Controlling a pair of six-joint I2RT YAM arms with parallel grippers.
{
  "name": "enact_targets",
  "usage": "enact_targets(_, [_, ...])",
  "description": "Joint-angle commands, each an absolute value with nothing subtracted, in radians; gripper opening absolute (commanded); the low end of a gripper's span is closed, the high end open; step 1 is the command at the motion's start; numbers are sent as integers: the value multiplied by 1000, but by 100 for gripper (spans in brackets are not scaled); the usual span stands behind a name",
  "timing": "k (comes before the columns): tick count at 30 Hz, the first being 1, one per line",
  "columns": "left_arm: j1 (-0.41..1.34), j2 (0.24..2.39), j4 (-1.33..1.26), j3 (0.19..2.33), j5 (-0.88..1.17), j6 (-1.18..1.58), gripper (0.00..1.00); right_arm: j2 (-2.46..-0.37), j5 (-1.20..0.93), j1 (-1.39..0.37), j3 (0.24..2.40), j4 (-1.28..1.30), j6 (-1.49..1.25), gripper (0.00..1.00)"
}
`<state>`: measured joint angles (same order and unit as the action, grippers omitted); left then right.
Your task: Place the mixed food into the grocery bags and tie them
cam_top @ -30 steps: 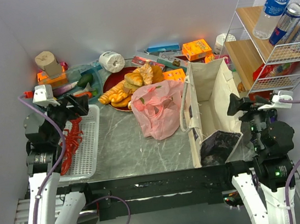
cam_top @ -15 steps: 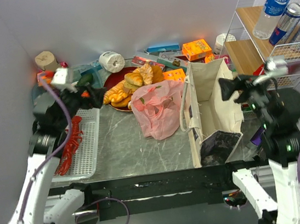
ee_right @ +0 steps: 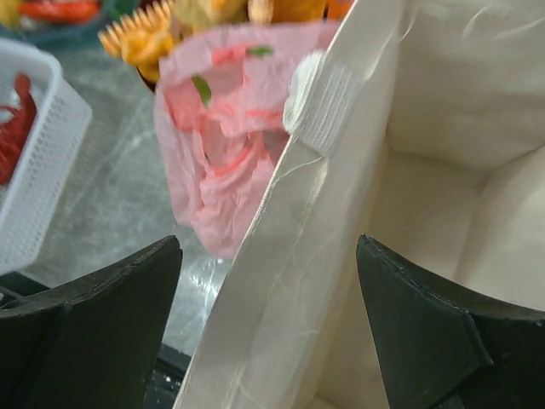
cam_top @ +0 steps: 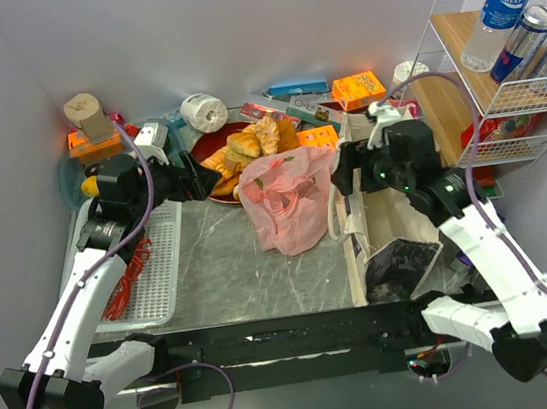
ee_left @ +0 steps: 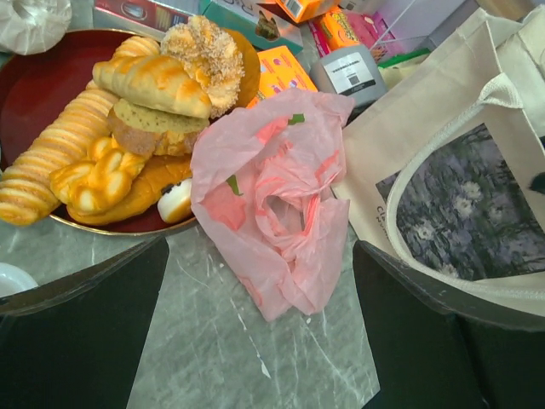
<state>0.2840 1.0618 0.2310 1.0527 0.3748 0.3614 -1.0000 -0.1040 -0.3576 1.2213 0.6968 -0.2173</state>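
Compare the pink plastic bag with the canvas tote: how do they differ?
The pink bag is thin and translucent; the tote is opaque beige cloth with a dark printed panel. The pink bag lies crumpled; the tote stands upright, mouth open. The pink bag is smaller than the tote. Both rest side by side on the table.

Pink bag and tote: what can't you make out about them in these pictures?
Pink bag, left wrist view: what is inside. The crumpled plastic folds over its opening.
Tote, right wrist view: its floor, cut off by the lower edge of the picture.
Tote, top view: much of its inside, covered by the right arm.
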Motion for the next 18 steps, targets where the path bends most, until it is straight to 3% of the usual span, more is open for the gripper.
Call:
enact_targets(1, [279,1052,195,1054,390,359,96,-1064,-37,-423,1206,693,-264,88])
enact_targets(3, [279,1049,199,1052,380,351,96,-1095,-2,-443,1195,701,-275,80])
enact_targets(4, [279,1049,202,1052,377,350,96,-1104,-2,-459,1190,704,-284,72])
enact_targets(5, [279,1046,202,1049,377,348,96,-1104,-2,-462,1174,693,-290,50])
enact_targets(8, [279,1040,193,1045,391,351,96,-1080,-70,-468,1125,594,-328,11])
enact_targets(11, [279,1045,180,1051,431,356,96,-1042,-158,-480,1056,459,-431,0])
enact_targets(18, [281,1061,118,1065,597,411,96,-1040,-55,-563,991,125,-635,0])
